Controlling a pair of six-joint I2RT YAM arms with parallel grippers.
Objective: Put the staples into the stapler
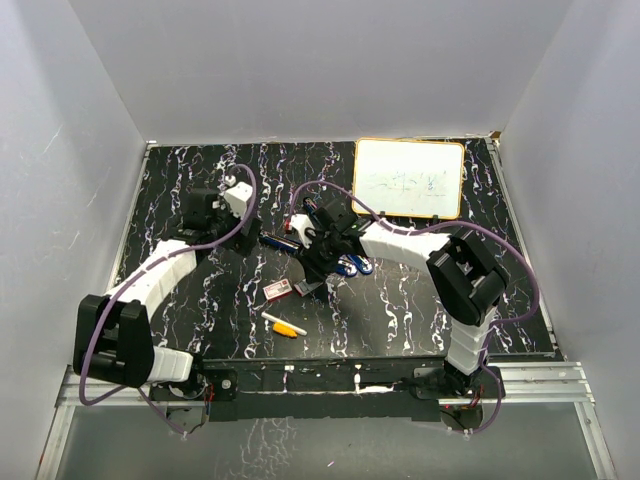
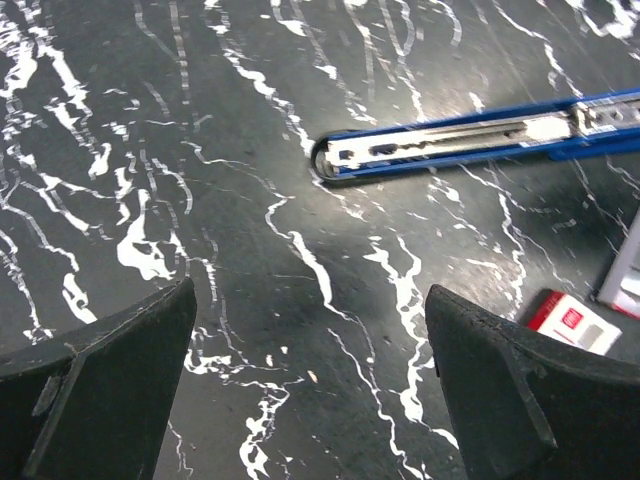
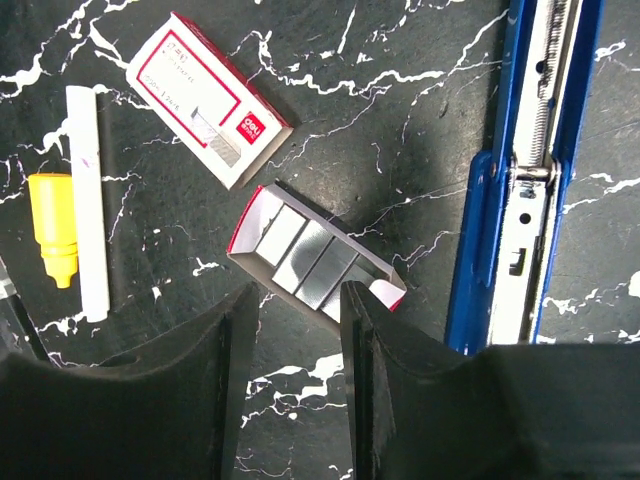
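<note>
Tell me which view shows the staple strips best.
Right wrist: the staple strips lie close and sharp in their open tray. Top external shows a tiny grey speck; left wrist shows none.

The stapler [image 2: 450, 140] runs off the edge at 3 o'clock. A finger [image 2: 520, 400] hides part of the staple box [image 2: 572, 322] at 4 o'clock.

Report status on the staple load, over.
Left gripper wide open, empty. Right gripper part open above the staples, no grip seen. Stapler open beside them. Marker lies apart, not blocking.
</note>
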